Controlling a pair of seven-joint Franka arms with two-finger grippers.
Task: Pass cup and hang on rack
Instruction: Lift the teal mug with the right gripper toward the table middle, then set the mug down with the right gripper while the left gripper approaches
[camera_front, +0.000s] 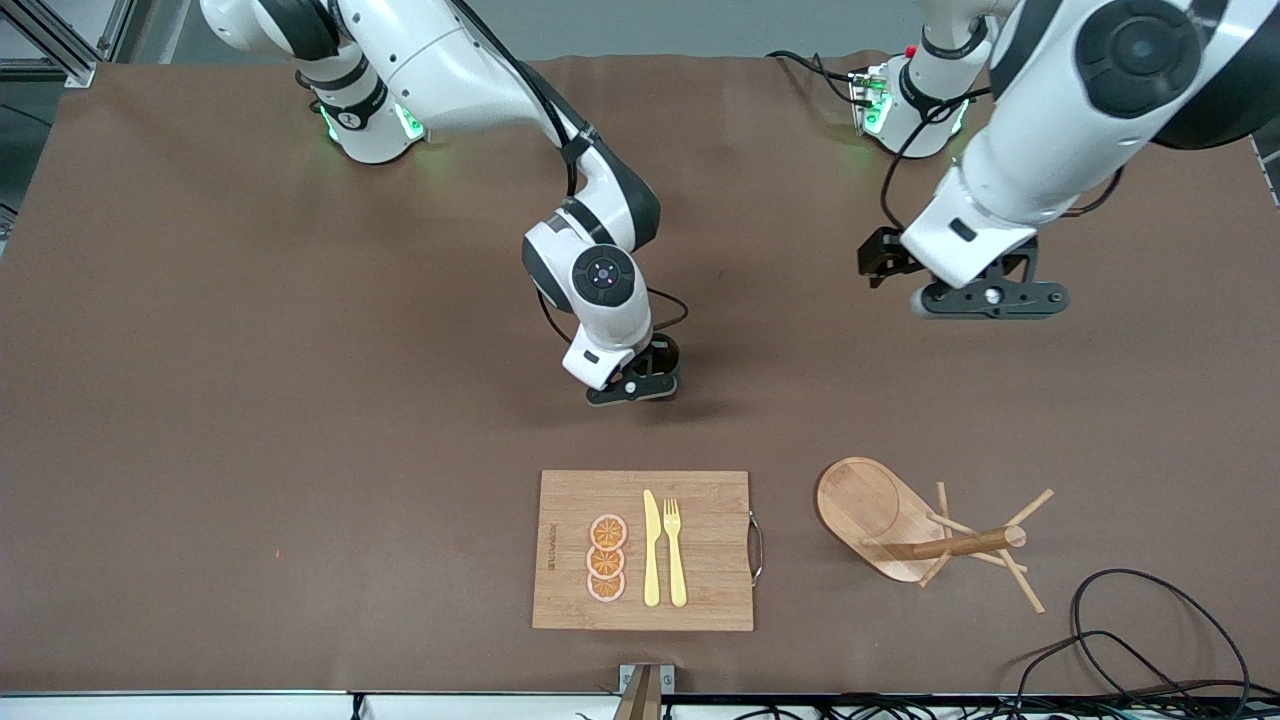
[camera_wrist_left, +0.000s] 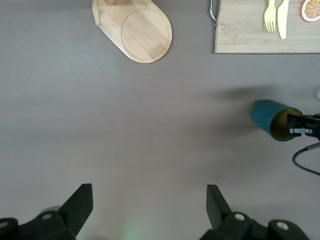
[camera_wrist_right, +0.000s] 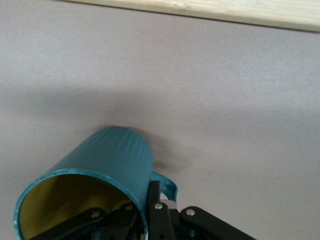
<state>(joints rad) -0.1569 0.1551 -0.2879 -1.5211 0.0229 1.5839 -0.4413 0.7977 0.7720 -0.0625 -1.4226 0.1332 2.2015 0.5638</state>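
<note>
The right tool (camera_front: 640, 385) is clamped on the rim of the cup (camera_wrist_right: 107, 165), one finger (camera_wrist_right: 154, 210) outside the wall next to the loop handle and the other inside against the yellow lining. The cup is tilted, its mouth turned up toward the wrist and its base pointing down at the brown worktop (camera_front: 250, 400). In the front view the cup is almost wholly hidden under the right wrist; the left wrist view shows it (camera_wrist_left: 272, 119) off the worktop with its shadow beside it, the right tool (camera_wrist_left: 300, 125) reaching into its mouth. The held cup hangs over bare worktop, just on the robots' side of the cutting board (camera_front: 645, 550).

The left tool (camera_front: 990, 298) hangs in the air with its fingers (camera_wrist_left: 80, 205) spread wide and nothing between them. It is over bare worktop, toward the left arm's end from the board and on the robots' side of the rack (camera_front: 925, 530), well apart from the cup.

The rack stands upright, its oval base (camera_front: 865, 510) flat on the worktop and its post (camera_front: 960, 545) pointing up, pegs sticking out around the post's end. It sits just beside the board, toward the left arm's end, near the board's metal handle (camera_front: 757, 547).

On the board lie three orange slices (camera_front: 606, 558) in a row, a yellow knife (camera_front: 651, 550) and a yellow fork (camera_front: 675, 550) side by side. A loop of black cable (camera_front: 1150, 620) lies on the worktop nearer the front camera than the rack, toward the left arm's end.
</note>
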